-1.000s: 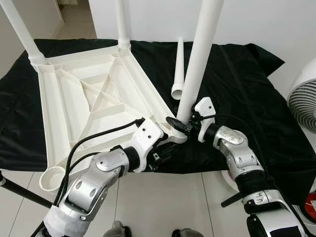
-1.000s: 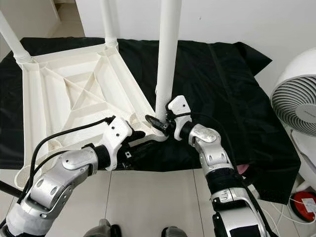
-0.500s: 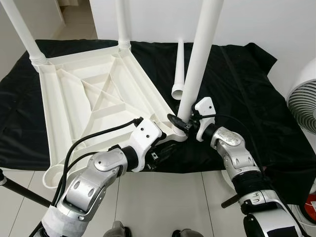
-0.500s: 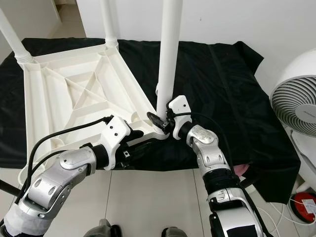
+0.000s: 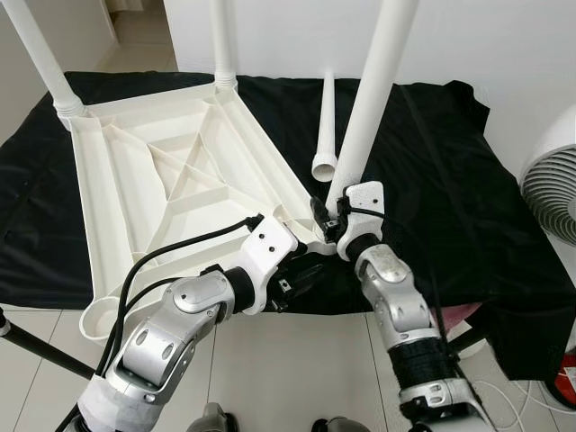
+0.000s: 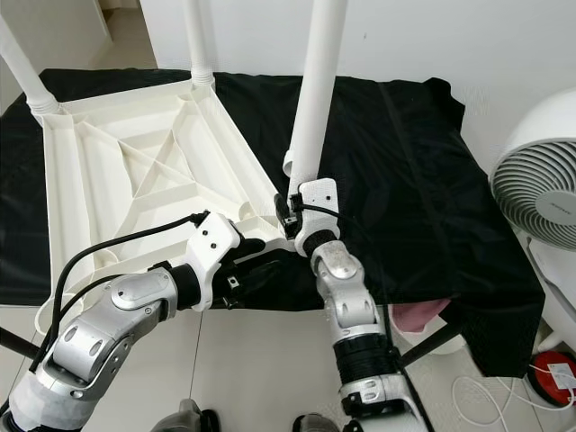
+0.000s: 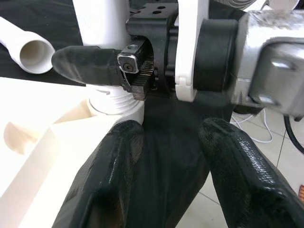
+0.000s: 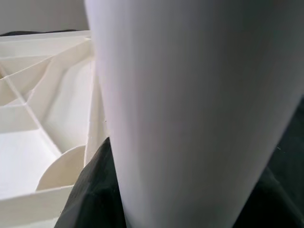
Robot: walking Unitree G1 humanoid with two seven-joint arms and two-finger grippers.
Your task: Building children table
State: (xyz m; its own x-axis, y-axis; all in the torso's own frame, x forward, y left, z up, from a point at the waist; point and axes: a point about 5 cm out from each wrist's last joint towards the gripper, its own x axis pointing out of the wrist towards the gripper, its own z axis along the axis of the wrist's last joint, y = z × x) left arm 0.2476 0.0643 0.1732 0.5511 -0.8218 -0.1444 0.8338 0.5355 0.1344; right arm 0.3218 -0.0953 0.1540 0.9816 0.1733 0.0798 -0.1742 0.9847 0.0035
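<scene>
Left end effector (image 5: 301,270) is reaching in low at the near corner of the upturned table top (image 5: 171,171), its two black fingers (image 7: 111,175) spread apart with nothing between them, just beside the threaded socket where the leg is going in. The table top is lying upside down on a black cloth (image 5: 432,162) covering the surface, with two legs (image 5: 40,58) already standing in the far corners and one spare leg (image 5: 326,126) lying loose on the cloth just beyond the working corner.

Moving right, the leg being fitted (image 5: 369,99) is standing in the near right corner socket, leaning slightly. Right end effector (image 5: 326,220) is clamping together on its base, just above the threads, so this looks like the seating or screwing-in stage for the third of four legs.

Risks from here, as a judgement: the leg is tilting, so turning it now could cross the threads or jam it. The light table top could also slide or spin on the slippery cloth, since the left end effector is only resting near the corner rather than gripping it. A slipping grip on the smooth leg could let it topple toward the fan (image 5: 551,193) at the far right.
</scene>
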